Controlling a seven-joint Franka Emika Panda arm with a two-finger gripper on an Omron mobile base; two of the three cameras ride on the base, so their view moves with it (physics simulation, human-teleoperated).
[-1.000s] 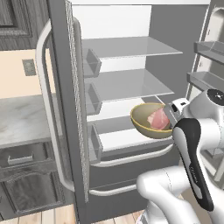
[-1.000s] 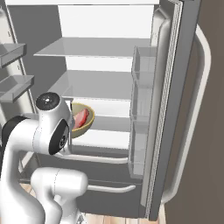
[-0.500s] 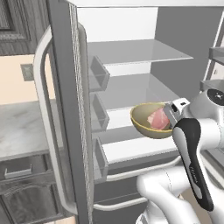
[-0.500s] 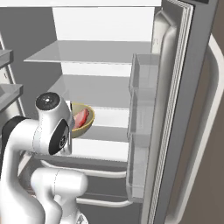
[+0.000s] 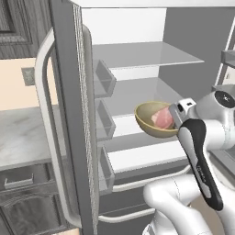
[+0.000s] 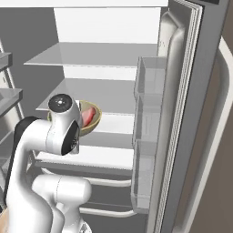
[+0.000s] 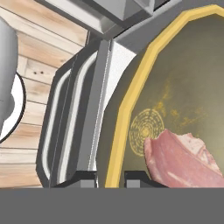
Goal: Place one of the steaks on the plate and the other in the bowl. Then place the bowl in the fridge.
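Note:
My gripper is shut on the near rim of the olive-yellow bowl, with one fingertip outside the rim and the other inside. One pink-red steak lies in the bowl, and it appears again as the steak at the lower right of the hand view. The bowl hangs in front of the open fridge, above its lower white shelf. The steak shows past my arm. The plate is out of view.
The fridge's left door stands open with stacked bins, and the right door also has bins. A marble counter with grey drawers is on the left. Below the bowl are drawer handles and wooden floor.
The whole picture has grown and shifted: the base has driven closer to the open fridge. The bowl with the steak stays in the same grip.

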